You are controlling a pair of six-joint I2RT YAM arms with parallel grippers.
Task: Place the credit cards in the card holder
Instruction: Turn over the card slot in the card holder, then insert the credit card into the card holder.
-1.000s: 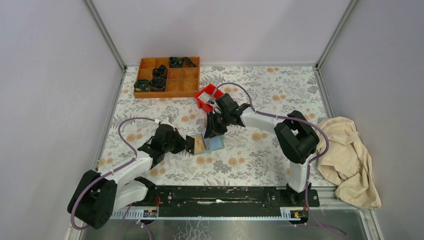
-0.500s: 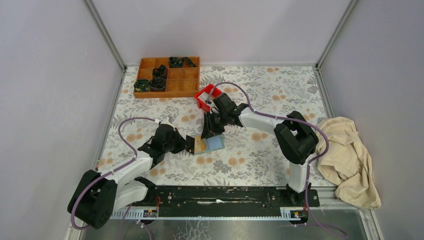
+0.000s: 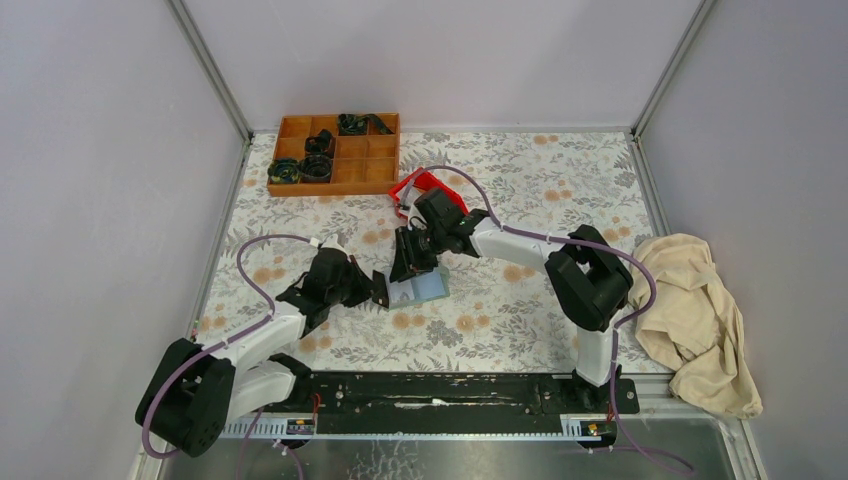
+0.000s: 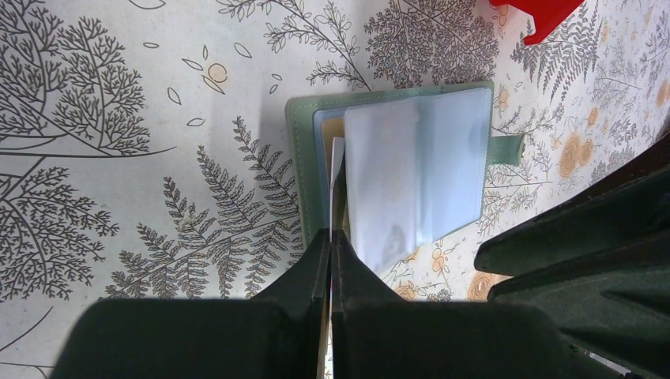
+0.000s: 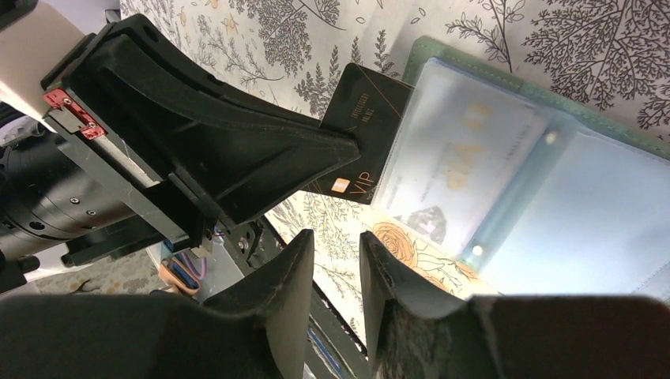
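Card holder (image 4: pixel 299 150) open flat | dark grey card (image 5: pixel 365 130) still outside sleeve, pinched by left gripper (image 4: pixel 330 237) | right gripper (image 5: pixel 338 245) parted, empty

At the far left of my floral-patterned counter (image 3: pixel 560 180) sits a wooden compartment tray (image 3: pixel 380 172), with black round parts (image 3: pixel 290 171) in several cells. A red plastic bin (image 3: pixel 412 184) lies just right of it. A crumpled beige cloth (image 3: pixel 695 320) is heaped past the right edge.

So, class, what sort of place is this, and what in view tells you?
Probably a robot lab test cell, not a home: the left arm and right arm bolted to a rail, plain enclosing walls, and a wooden compartment tray of props.
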